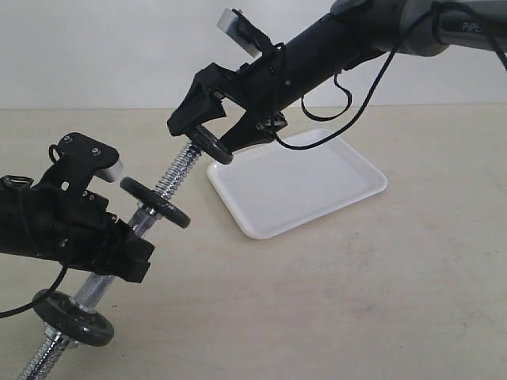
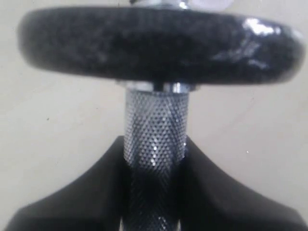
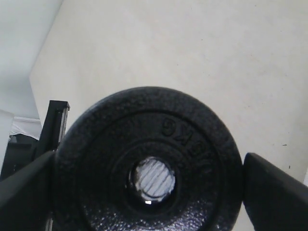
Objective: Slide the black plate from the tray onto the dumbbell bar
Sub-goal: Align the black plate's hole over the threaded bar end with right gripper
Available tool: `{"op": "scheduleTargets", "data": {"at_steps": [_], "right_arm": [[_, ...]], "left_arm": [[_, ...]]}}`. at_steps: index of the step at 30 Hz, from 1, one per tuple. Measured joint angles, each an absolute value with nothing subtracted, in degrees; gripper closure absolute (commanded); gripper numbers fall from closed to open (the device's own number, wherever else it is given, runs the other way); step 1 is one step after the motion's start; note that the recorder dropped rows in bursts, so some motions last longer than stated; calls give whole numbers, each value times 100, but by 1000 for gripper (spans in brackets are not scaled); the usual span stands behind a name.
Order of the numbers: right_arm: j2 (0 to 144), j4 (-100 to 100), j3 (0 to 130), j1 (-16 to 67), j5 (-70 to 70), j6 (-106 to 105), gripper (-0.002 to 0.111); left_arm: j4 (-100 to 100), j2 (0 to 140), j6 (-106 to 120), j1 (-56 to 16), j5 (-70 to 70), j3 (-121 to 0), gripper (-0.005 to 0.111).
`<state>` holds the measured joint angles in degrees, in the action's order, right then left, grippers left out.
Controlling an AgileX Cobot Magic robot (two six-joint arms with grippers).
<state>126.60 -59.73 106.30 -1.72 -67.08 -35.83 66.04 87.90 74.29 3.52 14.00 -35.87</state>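
The small black plate (image 1: 210,145) is held off the table, with my right gripper (image 1: 207,136) shut on its rim. In the right wrist view the plate (image 3: 96,159) fills the space between the fingers (image 3: 274,192), and the threaded end of the dumbbell bar (image 3: 154,179) shows in its central hole. The dumbbell bar (image 1: 176,176) slants up from lower left, and its upper tip meets the plate. My left gripper (image 1: 127,255) is shut on the bar's knurled middle (image 2: 155,130). The white tray (image 1: 317,186) lies flat behind, with nothing on it.
Two wider black discs are on the bar, one above my left gripper (image 1: 155,202) and one below it (image 1: 73,317). The nearer disc (image 2: 159,45) fills the top of the left wrist view. A beige tabletop (image 1: 380,285) lies under everything.
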Motion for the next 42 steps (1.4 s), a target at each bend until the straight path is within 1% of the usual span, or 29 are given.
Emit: {"op": "scheduleTargets", "data": {"at_steps": [42], "right_arm": [[12660, -5755, 10665, -102, -6699, -3185, 108]], "left_arm": [[6635, 8782, 7579, 342, 1378, -3587, 103]]}}
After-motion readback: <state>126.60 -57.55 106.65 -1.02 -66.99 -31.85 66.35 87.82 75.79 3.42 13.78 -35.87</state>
